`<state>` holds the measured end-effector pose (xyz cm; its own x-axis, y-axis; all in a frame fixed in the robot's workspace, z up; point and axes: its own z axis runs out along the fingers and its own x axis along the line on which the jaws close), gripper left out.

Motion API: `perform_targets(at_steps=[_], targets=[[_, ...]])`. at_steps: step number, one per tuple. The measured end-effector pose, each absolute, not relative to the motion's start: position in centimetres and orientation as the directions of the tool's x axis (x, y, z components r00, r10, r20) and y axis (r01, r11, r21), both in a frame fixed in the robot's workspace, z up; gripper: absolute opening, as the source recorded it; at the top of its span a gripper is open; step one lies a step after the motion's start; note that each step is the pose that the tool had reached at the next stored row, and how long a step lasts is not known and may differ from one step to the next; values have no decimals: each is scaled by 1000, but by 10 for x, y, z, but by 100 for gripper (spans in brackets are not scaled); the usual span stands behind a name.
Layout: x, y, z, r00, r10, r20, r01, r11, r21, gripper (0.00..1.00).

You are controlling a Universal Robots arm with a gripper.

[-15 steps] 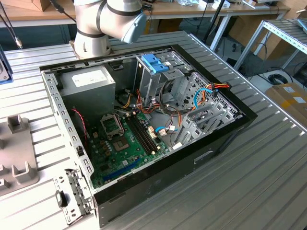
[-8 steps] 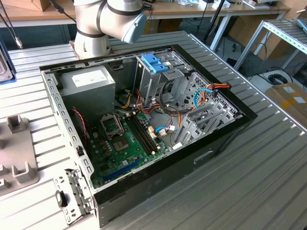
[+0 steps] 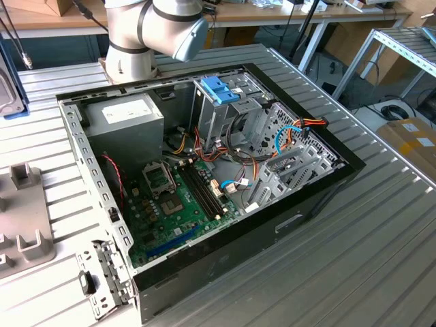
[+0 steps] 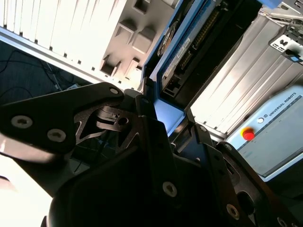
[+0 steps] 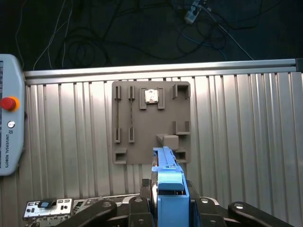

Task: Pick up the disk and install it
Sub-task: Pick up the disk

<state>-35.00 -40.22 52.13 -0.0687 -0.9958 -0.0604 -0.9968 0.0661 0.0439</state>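
- The open computer case [image 3: 231, 255] lies on the ribbed table [image 3: 381, 259]. Installing into its metal cage [image 3: 221, 122] looks not yet done, since the disk is elsewhere.
- The grey holder plate [image 5: 144, 137] lies beneath the wrist in the first wrist view.
- The disk [image 5: 168, 182], blue-framed and edge-on, sits over that plate.
- The gripper [image 5: 168, 201] clamps the disk's sides, so the pick-up looks done.

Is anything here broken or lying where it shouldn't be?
Nothing looks broken. The computer case lies open with cables showing, and a loose metal bracket lies on the table beside its corner. The gripper holds the disk.
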Motion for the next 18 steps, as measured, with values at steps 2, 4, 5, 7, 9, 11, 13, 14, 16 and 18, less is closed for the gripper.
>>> perform_targets(at_steps=[2,4,5,7,9,11,13,14,16,18], targets=[[-349,-402,521,-69,-996,-60,-997,66,44,37],[-347,-402,521,-69,-996,-60,-997,66,44,37],[-346,-402,521,-69,-996,-60,-997,66,44,37],[-345,-402,521,-69,-996,-59,-997,66,44,37],[-343,-402,521,-69,-996,-59,-997,66,44,37],[-342,-402,521,-69,-996,-59,-997,66,44,37],[-340,-402,521,-69,-996,-58,-997,66,44,37],[-340,-402,521,-69,-996,-58,-997,66,44,37],[-338,-402,521,-69,-996,-58,-997,66,44,37],[-337,-402,521,-69,-996,-57,-997,66,44,37]])
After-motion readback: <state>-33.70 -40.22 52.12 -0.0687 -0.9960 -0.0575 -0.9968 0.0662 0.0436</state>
